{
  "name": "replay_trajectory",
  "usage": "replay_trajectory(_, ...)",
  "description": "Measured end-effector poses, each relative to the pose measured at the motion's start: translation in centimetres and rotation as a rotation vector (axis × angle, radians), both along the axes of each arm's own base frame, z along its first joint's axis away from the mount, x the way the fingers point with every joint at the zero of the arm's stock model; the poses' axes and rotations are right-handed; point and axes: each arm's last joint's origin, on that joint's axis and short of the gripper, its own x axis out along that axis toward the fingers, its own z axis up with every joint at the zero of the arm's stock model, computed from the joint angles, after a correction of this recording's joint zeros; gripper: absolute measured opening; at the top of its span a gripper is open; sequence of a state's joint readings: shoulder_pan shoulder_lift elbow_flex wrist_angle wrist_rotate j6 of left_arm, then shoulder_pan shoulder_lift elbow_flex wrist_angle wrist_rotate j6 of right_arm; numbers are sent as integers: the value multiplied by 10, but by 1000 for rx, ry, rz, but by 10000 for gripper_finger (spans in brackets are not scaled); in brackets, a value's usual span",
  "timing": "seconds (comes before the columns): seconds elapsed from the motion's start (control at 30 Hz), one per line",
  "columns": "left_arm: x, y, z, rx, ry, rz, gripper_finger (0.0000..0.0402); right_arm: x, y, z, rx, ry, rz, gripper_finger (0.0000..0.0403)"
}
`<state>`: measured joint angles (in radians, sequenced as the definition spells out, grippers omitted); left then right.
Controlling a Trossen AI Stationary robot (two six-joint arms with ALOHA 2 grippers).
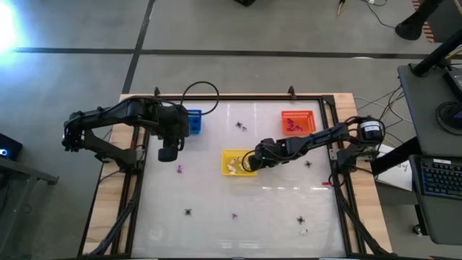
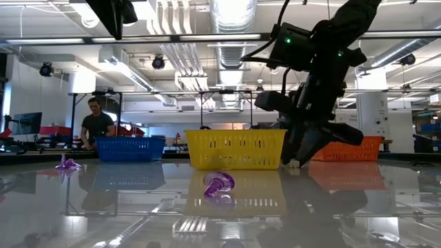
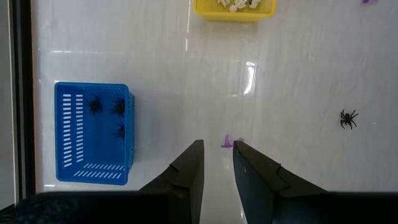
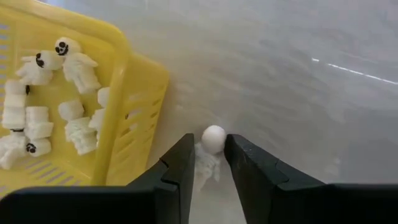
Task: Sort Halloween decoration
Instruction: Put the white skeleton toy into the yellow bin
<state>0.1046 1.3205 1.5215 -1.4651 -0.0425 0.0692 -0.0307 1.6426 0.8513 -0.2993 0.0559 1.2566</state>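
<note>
My right gripper (image 4: 209,152) is low at the table beside the yellow basket (image 1: 234,162), closing on a white ghost trinket (image 4: 213,139). That basket holds several white ghost trinkets (image 4: 37,118). My left gripper (image 3: 217,152) hangs high over the table near the blue basket (image 3: 92,133), its fingers a little open and touching nothing. A purple trinket (image 3: 227,142) lies on the table below its fingertips. Three black spiders (image 3: 118,109) lie in the blue basket. The orange basket (image 1: 297,121) holds purple pieces (image 1: 292,127). My right gripper is closing on the white ghost trinket with its two fingers (image 4: 180,158), which come slanting down from the table's right. The round head (image 4: 214,134) sticks out past the fingertips and the body (image 4: 205,167) lies between them. Whether it is off the table, I cannot tell.
Loose trinkets lie scattered on the white table: black spiders (image 1: 188,212) (image 1: 300,219) (image 1: 240,126) (image 1: 308,164) and purple pieces (image 1: 179,170) (image 1: 234,214). A raised black frame (image 1: 339,144) runs along the table's edges. A person (image 2: 96,127) stands in the room beyond.
</note>
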Motion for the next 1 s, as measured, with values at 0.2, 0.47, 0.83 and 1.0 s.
replay_trajectory(0.2, 0, 0, 0, 1, -5, 0, 68, 0, 0, -9, 1, 37, 8, 50)
replay_trajectory(0.47, 0, 0, 0, 0, -4, 0, 68, -3, 0, 6, -16, -6, 47, 13)
replay_trajectory(0.83, 0, 0, 0, -1, 4, 0, 68, -21, 6, 57, -53, -123, 105, 7)
replay_trajectory(1.0, 1, 0, 0, 1, -9, 0, 68, -24, 11, 83, -107, -229, 108, 6)
